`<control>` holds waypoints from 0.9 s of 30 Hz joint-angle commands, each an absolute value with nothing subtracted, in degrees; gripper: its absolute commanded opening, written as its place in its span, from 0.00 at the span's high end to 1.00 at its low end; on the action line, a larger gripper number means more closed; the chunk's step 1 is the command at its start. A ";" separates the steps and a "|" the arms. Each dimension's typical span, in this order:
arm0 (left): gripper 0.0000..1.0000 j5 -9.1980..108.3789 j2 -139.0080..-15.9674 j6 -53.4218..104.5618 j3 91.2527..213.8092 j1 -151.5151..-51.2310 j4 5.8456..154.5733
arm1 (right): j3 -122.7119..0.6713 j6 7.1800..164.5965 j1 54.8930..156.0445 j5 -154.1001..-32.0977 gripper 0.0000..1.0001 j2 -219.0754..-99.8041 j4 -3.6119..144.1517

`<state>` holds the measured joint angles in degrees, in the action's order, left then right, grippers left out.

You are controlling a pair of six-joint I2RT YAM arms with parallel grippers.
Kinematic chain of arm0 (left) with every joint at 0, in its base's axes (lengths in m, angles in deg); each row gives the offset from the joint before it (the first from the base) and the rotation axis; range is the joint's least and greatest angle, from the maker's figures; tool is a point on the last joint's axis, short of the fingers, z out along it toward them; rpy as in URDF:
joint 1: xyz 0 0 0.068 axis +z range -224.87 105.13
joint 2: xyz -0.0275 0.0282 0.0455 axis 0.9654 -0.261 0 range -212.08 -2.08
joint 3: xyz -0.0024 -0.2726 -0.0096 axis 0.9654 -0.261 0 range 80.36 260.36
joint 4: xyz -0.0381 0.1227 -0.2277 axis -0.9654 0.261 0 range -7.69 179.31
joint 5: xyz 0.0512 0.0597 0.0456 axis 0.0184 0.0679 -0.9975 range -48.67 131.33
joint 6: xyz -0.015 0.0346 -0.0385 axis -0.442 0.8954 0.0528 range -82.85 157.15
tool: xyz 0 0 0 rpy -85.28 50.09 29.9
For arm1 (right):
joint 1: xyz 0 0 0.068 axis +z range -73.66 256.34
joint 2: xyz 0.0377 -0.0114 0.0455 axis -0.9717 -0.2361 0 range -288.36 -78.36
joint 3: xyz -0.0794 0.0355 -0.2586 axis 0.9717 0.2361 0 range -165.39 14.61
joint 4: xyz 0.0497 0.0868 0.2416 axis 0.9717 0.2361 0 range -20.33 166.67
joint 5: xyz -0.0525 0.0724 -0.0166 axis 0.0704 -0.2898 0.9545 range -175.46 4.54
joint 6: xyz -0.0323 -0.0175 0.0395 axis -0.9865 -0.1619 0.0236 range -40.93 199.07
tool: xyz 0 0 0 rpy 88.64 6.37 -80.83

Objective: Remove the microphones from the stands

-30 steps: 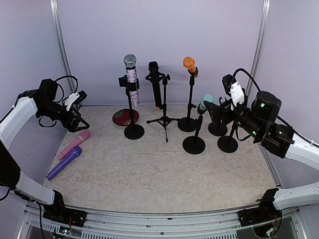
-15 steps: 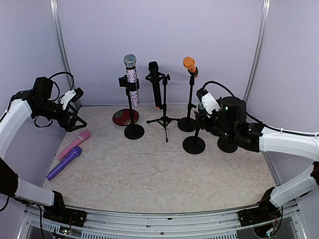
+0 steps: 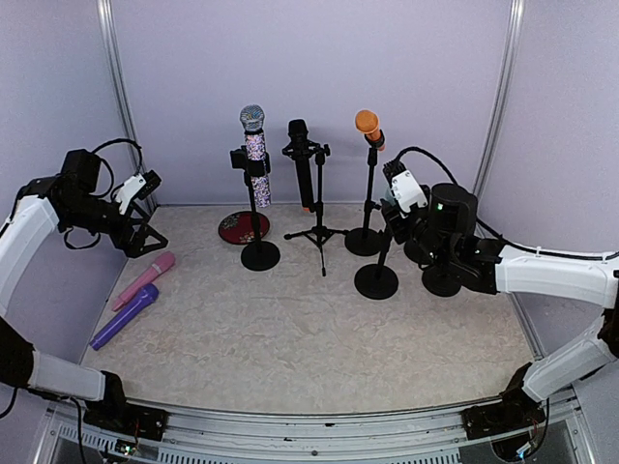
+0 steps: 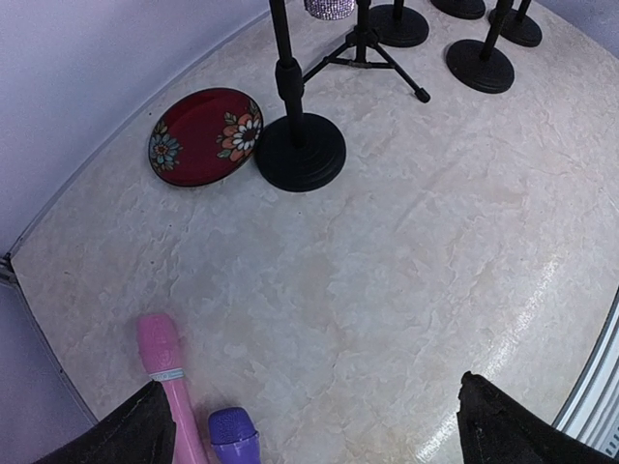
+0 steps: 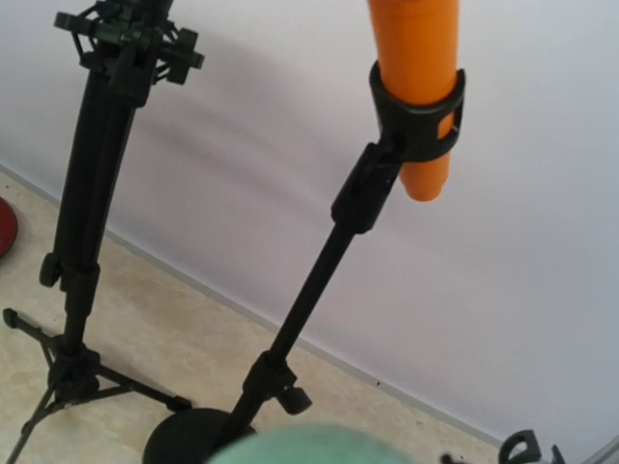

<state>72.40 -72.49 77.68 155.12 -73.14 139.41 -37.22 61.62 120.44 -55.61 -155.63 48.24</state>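
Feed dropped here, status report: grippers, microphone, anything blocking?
Left gripper open, near pink microphone. Right gripper at green microphone, open or shut unknown. Orange microphone's stand close behind.

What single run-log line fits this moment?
right gripper: at mint-green round-headed microphone, open or shut unknown | left gripper: open, empty, above pink plastic microphone

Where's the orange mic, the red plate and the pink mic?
orange mic (image 5: 416,39): right wrist view, its handle.
red plate (image 4: 206,136): left wrist view, its middle.
pink mic (image 4: 160,348): left wrist view, its body.
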 commanded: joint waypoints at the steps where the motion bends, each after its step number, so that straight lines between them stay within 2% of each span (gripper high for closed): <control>1: 0.01 72.55 -71.04 78.29 154.15 -73.71 140.16 | -39.55 60.34 120.15 -55.29 0.48 -157.59 45.69; 9: 0.01 72.93 -70.99 77.94 153.12 -74.21 139.45 | -41.54 59.67 120.57 -58.63 0.85 -158.29 44.38; 13: 0.01 74.42 -70.90 76.93 152.21 -74.34 138.57 | -42.46 59.37 122.56 -61.59 0.97 -158.32 43.74; 15: 0.01 75.94 -70.83 75.74 151.21 -74.43 137.62 | -43.00 59.49 124.15 -63.04 1.00 -158.69 43.10; 22: 0.02 82.48 -71.32 70.62 147.86 -75.11 134.38 | -48.11 60.44 131.87 -67.01 1.00 -163.06 41.33; 27: 0.06 85.79 -71.79 68.11 146.19 -76.23 131.59 | -55.54 61.22 136.65 -70.51 1.00 -170.44 38.69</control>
<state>80.84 -71.77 71.41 147.43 -75.12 135.33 -48.91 59.63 133.53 -65.82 -166.02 45.71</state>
